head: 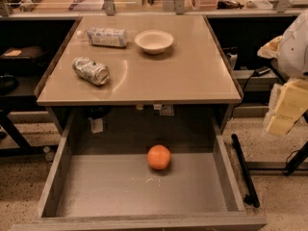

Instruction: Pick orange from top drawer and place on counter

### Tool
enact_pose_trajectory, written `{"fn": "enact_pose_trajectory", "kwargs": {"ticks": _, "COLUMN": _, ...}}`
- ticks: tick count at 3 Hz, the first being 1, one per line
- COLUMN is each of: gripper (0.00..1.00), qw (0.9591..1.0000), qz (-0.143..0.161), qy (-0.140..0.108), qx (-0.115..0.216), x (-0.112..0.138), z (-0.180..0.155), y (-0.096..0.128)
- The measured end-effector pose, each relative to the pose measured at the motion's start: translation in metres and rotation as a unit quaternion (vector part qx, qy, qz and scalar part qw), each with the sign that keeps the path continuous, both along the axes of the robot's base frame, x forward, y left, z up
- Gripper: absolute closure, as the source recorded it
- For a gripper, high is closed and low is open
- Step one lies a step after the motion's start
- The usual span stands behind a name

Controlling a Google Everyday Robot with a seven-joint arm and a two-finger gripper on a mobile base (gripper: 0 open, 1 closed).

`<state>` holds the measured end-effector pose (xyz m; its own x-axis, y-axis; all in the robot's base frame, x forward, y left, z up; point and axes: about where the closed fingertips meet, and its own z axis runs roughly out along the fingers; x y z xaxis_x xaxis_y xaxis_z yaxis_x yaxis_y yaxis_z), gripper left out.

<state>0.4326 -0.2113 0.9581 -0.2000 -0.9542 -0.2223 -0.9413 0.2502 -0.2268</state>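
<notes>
Orange (159, 157) is sitting on the grey floor of the top drawer (120, 186), which is standing pulled open across the lower half of the frame. The fruit is lying slightly right of centre, toward the back, touching no wall. Above it I am seeing the tan counter surface (183, 71) carrying a white bowl (154, 41) at upper centre, a pale package (107, 36) just left of the bowl, and a crushed can (91, 70) lower left of both. The gripper (285, 110) is hanging at the right edge of the frame, well apart from the orange; it is parted.
</notes>
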Motion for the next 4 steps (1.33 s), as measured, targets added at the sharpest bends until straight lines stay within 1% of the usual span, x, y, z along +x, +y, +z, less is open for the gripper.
{"fn": "enact_pose_trajectory", "kwargs": {"ticks": 1, "gripper": 0.0, "qw": 0.9987, "qz": 0.038, "qy": 0.006, "qx": 0.033, "x": -0.017, "z": -0.045, "y": 0.019}}
{"fn": "enact_pose_trajectory", "kwargs": {"ticks": 2, "gripper": 0.0, "qw": 0.9944, "qz": 0.056, "qy": 0.01, "qx": 0.089, "x": -0.028, "z": -0.112, "y": 0.026}}
{"fn": "enact_pose_trajectory", "kwargs": {"ticks": 3, "gripper": 0.0, "qw": 0.9862, "qz": 0.059, "qy": -0.009, "qx": 0.154, "x": -0.026, "z": -0.17, "y": 0.03}}
{"fn": "enact_pose_trajectory", "kwargs": {"ticks": 4, "gripper": 0.0, "qw": 0.9848, "qz": 0.062, "qy": -0.034, "qx": 0.159, "x": -0.016, "z": -0.172, "y": 0.029}}
